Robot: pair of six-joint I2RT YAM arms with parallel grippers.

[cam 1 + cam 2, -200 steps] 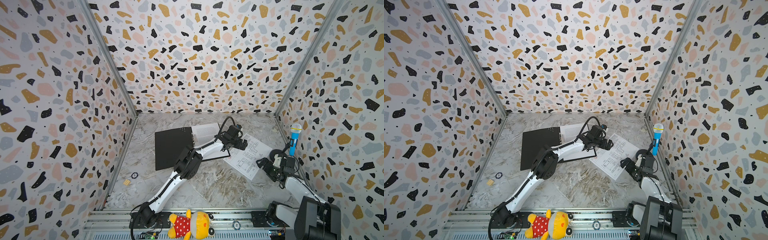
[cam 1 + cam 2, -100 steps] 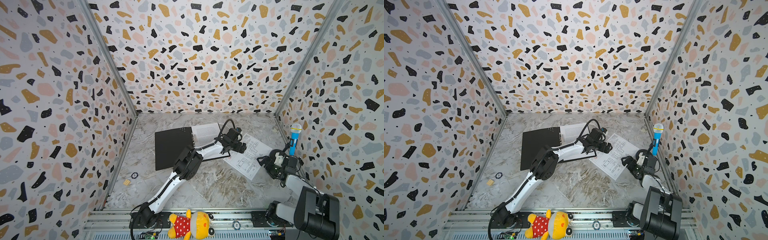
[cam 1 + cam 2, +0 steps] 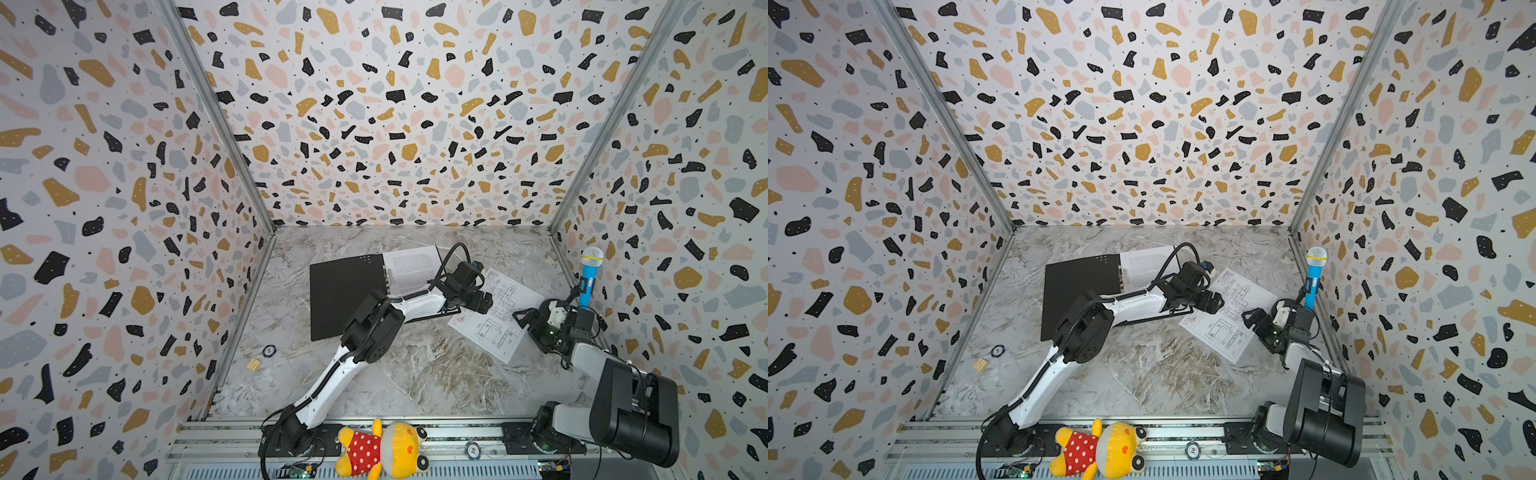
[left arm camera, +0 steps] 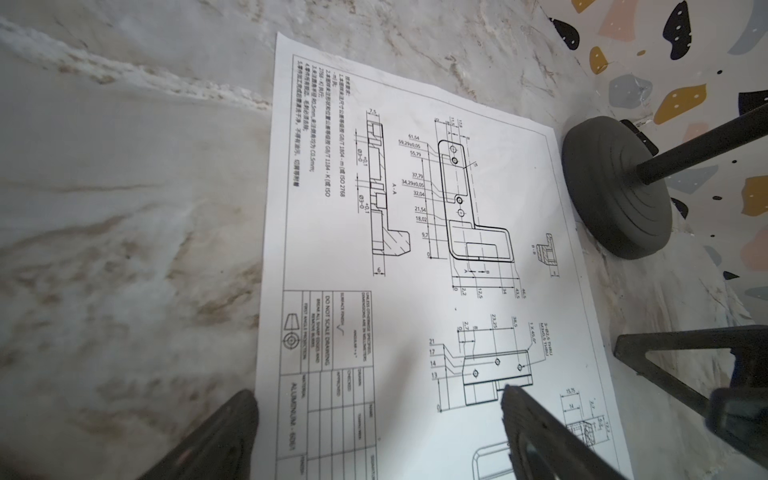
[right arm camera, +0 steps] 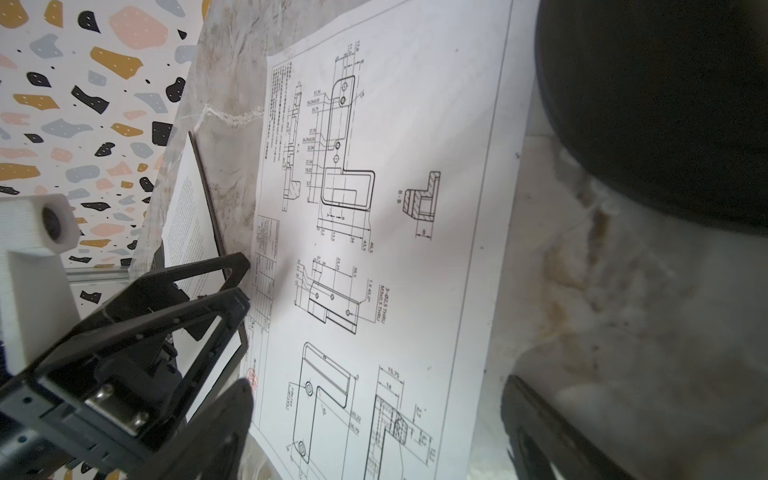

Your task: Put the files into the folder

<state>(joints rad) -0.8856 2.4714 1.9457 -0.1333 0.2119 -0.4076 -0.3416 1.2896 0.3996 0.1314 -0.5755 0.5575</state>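
The left pincer point(image 3: 482, 300) was spread over the drawing sheet point(image 3: 496, 328), middle right; the right pincer point(image 3: 524, 319) was spread beside it.

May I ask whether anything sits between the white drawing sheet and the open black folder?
Nothing lies on the marble tabletop between them; only the two grippers hover over the white drawing sheet, the left arm crossing above the black folder.

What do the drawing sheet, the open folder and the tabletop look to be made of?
Drawing sheet: thin matte white paper, black printed lines, lying flat.
Folder: thin, flat, matte black inside; plastic or card, cannot tell which.
Tabletop: grey-beige marble veining with slight sheen; stone or a printed surface, unclear.
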